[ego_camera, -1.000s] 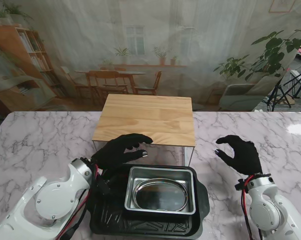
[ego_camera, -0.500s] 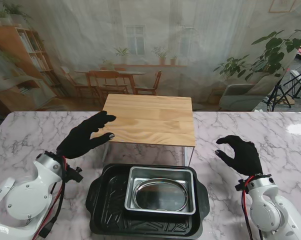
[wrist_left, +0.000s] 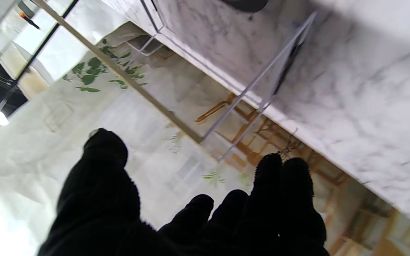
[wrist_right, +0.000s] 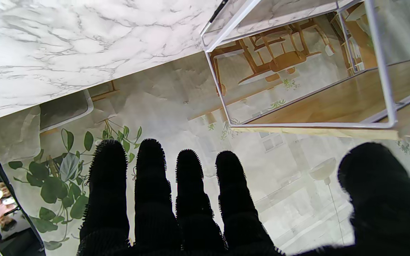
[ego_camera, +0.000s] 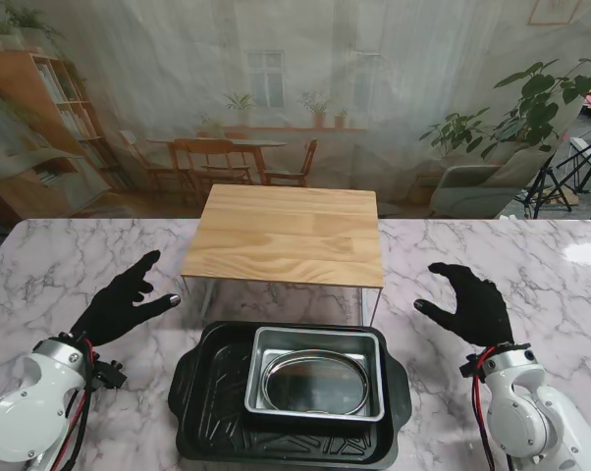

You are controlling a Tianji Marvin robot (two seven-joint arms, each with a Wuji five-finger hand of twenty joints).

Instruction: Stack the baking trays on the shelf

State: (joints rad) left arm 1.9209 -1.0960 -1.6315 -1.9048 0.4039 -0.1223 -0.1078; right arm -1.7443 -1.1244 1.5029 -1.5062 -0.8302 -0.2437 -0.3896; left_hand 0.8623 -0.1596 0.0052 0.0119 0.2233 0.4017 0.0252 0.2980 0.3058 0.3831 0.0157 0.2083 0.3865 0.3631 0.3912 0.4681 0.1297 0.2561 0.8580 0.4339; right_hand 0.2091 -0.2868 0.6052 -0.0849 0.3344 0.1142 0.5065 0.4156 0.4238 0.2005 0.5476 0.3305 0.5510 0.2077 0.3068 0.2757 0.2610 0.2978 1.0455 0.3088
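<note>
The trays sit nested at the near table edge: a black tray (ego_camera: 288, 417) holding a steel tray (ego_camera: 315, 371), which holds an oval dish (ego_camera: 315, 383). The shelf (ego_camera: 291, 234) stands just beyond them, its wooden top bare, so nothing is stacked yet. The left hand (ego_camera: 119, 306) and right hand (ego_camera: 472, 304) hover on either side of the stack, fingers spread, holding nothing. This flanking position probably suits a two-sided lift of the black tray
</note>
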